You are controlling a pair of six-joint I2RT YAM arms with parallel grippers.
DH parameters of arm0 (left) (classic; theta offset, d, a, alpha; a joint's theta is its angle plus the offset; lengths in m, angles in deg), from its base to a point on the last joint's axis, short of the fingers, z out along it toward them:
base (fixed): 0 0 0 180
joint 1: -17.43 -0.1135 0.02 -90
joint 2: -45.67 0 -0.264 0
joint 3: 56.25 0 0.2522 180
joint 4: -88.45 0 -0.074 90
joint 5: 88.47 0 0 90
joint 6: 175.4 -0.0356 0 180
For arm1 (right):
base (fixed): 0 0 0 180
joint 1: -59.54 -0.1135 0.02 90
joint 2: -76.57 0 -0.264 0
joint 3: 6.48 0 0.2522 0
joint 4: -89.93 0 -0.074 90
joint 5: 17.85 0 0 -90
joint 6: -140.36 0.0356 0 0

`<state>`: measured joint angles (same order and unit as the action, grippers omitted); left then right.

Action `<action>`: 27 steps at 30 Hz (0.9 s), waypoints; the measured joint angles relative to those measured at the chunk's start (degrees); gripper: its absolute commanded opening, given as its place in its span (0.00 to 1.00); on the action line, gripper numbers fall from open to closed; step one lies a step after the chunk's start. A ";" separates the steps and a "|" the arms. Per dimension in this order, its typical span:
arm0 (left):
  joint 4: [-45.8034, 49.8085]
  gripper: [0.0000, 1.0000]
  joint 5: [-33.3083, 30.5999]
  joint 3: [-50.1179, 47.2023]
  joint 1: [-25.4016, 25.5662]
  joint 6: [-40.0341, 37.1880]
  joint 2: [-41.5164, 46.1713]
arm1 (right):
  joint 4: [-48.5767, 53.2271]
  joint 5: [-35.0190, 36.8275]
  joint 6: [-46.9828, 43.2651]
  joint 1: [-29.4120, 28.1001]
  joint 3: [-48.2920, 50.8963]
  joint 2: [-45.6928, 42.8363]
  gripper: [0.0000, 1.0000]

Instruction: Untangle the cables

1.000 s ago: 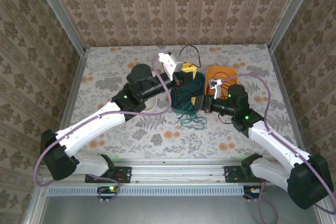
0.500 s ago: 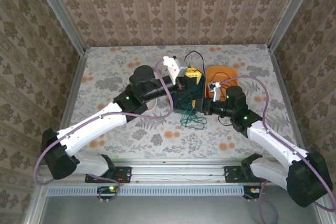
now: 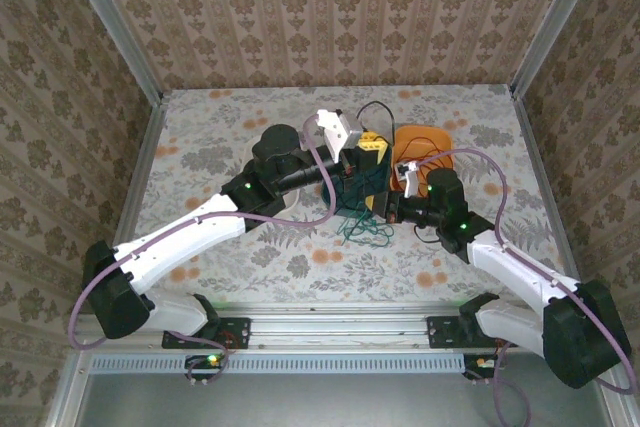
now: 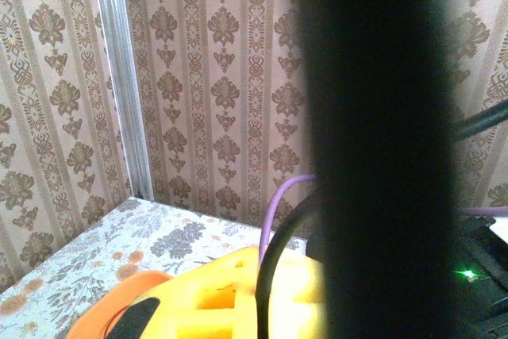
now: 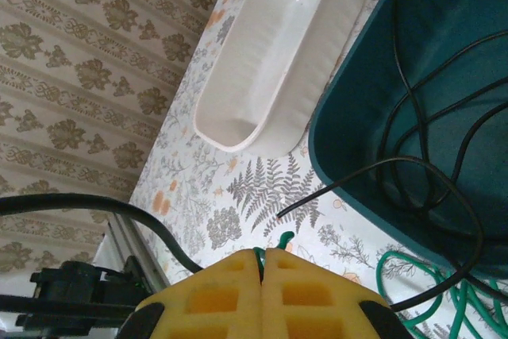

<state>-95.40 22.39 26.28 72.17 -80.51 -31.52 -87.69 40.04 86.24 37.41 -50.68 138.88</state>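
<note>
Your right gripper (image 5: 262,254) has its jaws together, apparently pinching the green cable (image 3: 360,230), which is heaped just near of the teal tray (image 5: 349,125) that holds the black cable (image 5: 381,163). The left gripper (image 3: 362,147) has its jaws together too. Draw the green strand away slowly and watch for snags.

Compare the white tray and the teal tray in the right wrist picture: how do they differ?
The white tray is pale and narrow; the teal tray is dark and looks wider, though the frame crops it. The white tray shows nothing inside, while the teal tray holds loops of the black cable, one strand spilling over its rim. Both lie side by side on the floral table.
</note>
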 measured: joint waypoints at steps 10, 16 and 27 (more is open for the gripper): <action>-3.15 0.00 0.50 0.00 -3.74 0.98 1.60 | 8.41 11.47 -1.18 1.92 5.44 -8.70 0.00; -7.39 0.00 0.39 1.27 -11.54 3.17 5.84 | 14.58 17.00 -0.22 4.96 12.74 -13.14 0.00; -8.50 0.00 0.28 9.73 -15.37 2.47 -7.39 | 22.73 22.14 1.44 5.35 13.77 -22.88 0.00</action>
<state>-103.90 22.68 36.01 56.80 -78.04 -38.91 -64.96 62.18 87.69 42.77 -36.91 115.99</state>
